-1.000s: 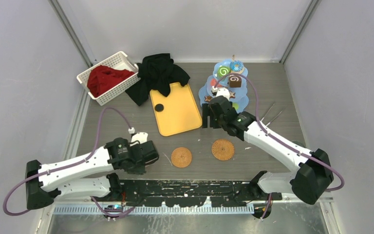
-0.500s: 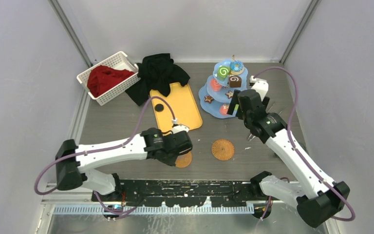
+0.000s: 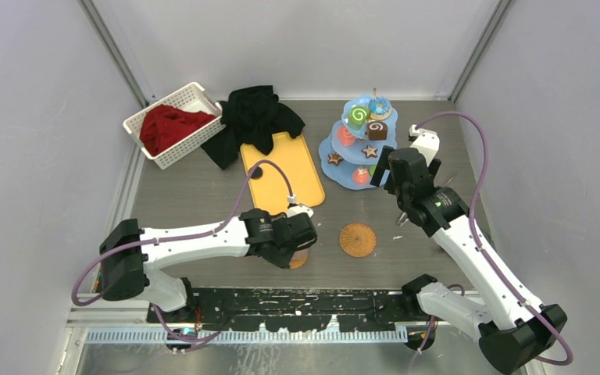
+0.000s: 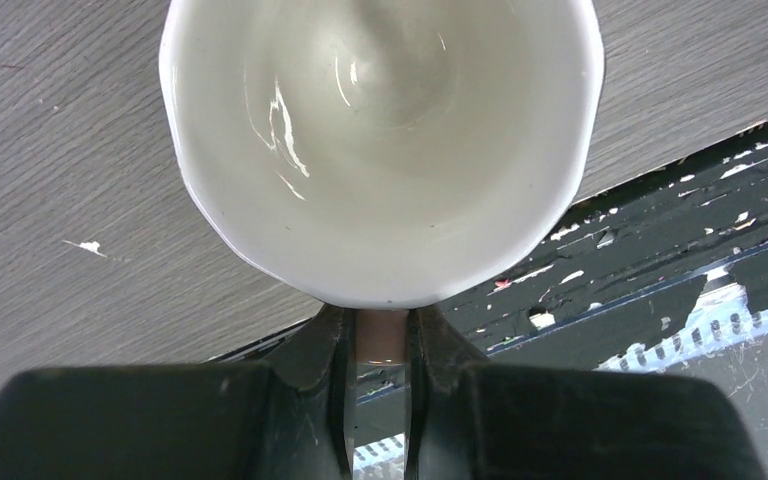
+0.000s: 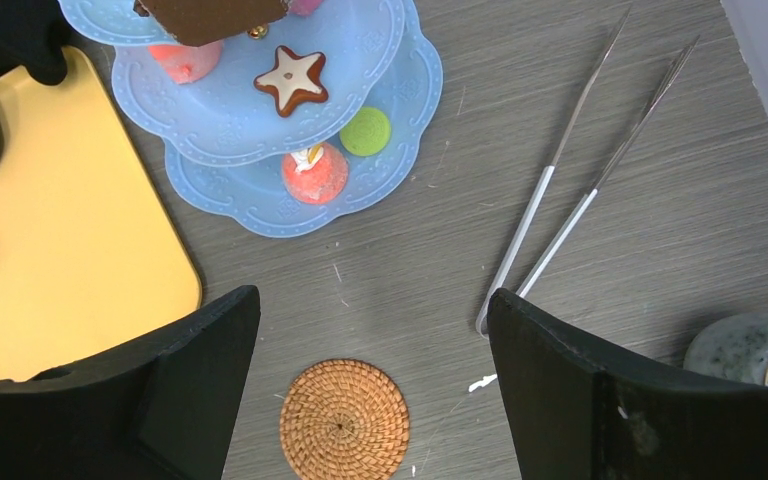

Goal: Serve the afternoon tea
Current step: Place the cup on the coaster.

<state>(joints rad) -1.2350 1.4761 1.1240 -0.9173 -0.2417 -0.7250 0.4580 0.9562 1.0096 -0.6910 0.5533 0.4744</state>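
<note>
Cream ceramic fills your left wrist view: the pink-handled cream mug [image 4: 380,150] hangs upright and empty, its handle pinched between the closed fingers of the left gripper [image 4: 380,400]. From above, that gripper [image 3: 301,234] sits over the nearer woven coaster [image 3: 300,259], most of which is hidden under the wrist. The step in hand looks like setting this mug on that coaster. The wrist view shows only table grain and the black base rail beneath the mug, so check the centring from the top camera. Then lower it straight and let go of the handle once the base rests flat. The right gripper [image 5: 372,300] is spread wide and holds nothing, hovering beside the pale-blue three-tier stand [image 5: 250,210], which carries a star cookie [image 5: 293,78] and other sweets. The grey ceramic mug [image 5: 750,345] stands near the thin metal tongs [image 5: 560,200], probably bound for the second coaster [image 5: 345,420].
</note>
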